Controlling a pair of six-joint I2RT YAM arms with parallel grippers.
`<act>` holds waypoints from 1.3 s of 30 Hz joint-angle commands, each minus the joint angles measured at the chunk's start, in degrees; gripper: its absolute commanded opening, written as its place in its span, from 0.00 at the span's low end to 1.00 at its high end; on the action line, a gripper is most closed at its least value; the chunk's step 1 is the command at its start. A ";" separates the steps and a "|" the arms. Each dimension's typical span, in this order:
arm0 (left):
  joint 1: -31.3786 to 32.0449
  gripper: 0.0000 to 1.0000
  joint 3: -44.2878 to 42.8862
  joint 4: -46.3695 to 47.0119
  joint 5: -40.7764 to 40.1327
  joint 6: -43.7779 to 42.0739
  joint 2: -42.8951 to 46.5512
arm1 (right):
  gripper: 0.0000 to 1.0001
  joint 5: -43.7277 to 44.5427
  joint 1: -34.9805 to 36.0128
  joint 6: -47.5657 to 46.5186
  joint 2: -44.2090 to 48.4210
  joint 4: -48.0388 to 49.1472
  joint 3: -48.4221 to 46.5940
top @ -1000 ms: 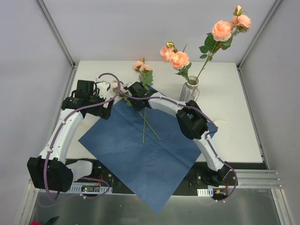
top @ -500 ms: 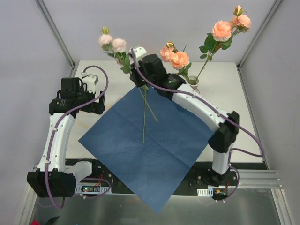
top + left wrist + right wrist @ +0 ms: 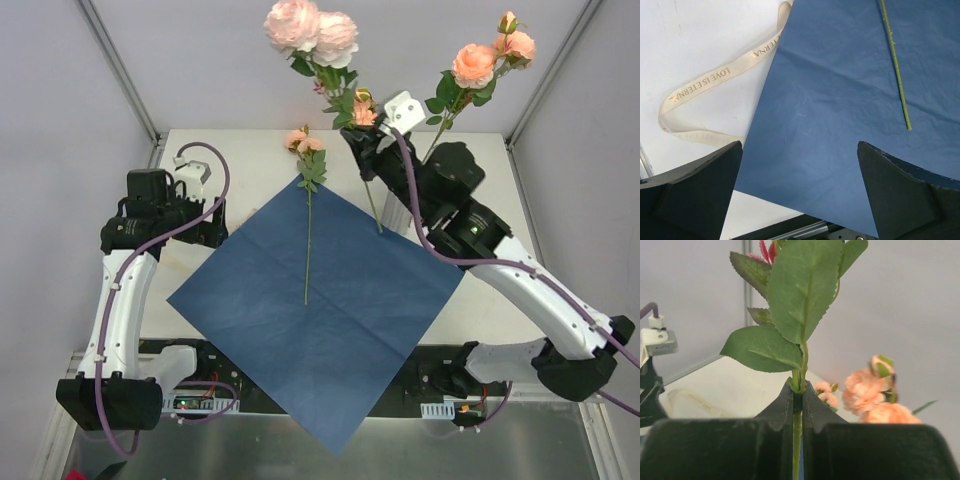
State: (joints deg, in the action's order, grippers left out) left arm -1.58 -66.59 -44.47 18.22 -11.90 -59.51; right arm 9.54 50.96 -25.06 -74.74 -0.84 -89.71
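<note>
My right gripper is shut on the green stem of a pink rose, holding it upright in the air next to the glass vase; the stem's lower end hangs beside the vase. The right wrist view shows the fingers clamped on the stem just under its leaves. A second rose lies on the blue wrapping paper, stem pointing toward me. My left gripper hangs open above the paper's left corner, holding nothing.
Peach roses stand in the vase, and a smaller bloom shows behind the held stem. A cream ribbon printed "LOVE IS ETERNAL" lies on the white table left of the paper. Frame posts stand at the back corners.
My right arm lifted one rose off the paper, raised it high and swung it right to the vase. The left arm rose a little.
</note>
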 commanded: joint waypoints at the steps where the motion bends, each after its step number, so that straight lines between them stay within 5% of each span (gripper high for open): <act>1: -0.26 0.99 -0.30 -0.71 2.35 0.65 -0.35 | 0.01 6.88 -1.38 -10.70 7.14 16.73 4.89; 15: -0.35 0.99 -2.14 -0.71 4.10 0.04 -1.40 | 0.01 11.02 -15.36 -13.10 3.03 36.08 8.06; 39: -0.26 0.99 -3.90 -0.44 2.79 -2.34 -4.22 | 0.01 21.47 -20.20 -14.49 -9.64 51.64 17.80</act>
State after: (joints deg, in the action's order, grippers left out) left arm -1.58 -68.34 -44.91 20.93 -12.97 -63.77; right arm 26.61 30.94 -38.72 -84.82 44.16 -74.39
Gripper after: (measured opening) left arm 0.992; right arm 0.048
